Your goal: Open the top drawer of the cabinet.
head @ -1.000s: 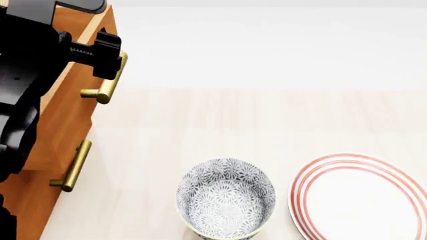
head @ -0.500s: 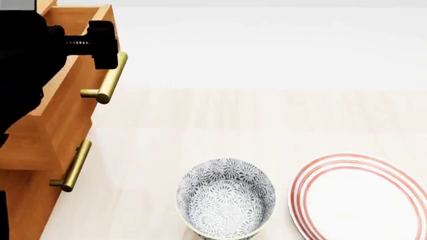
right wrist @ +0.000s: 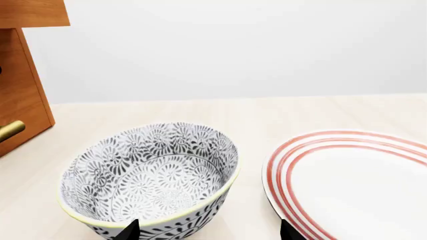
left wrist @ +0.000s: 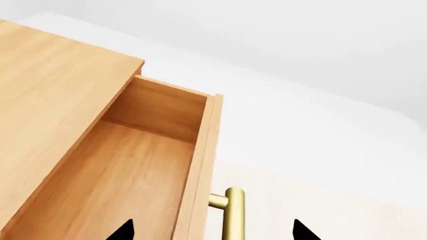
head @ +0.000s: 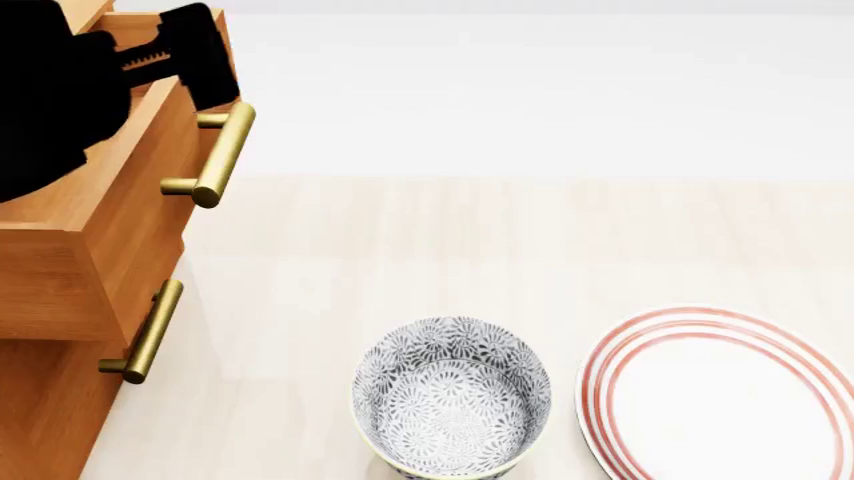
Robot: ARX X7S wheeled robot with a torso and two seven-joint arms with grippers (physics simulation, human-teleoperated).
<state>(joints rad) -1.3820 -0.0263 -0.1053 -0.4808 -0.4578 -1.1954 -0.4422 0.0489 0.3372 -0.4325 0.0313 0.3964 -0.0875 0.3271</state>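
Hidden or cut off, as we record it:

- The cabinet (head: 54, 400): cropped by the head view's left and lower edges; we cannot see its lowest drawer.
- The top drawer (left wrist: 120, 170): its interior runs off the left wrist view's edge, and the left arm's black bulk covers part of it in the head view.
- Left claw (left wrist: 210, 231): only two dark tips show (the rest lies out of frame).
- Right claw (right wrist: 207, 231): tips only.
- Plate (head: 721, 395): clipped at the right and bottom.
- Bowl (head: 451, 398): base cut off.
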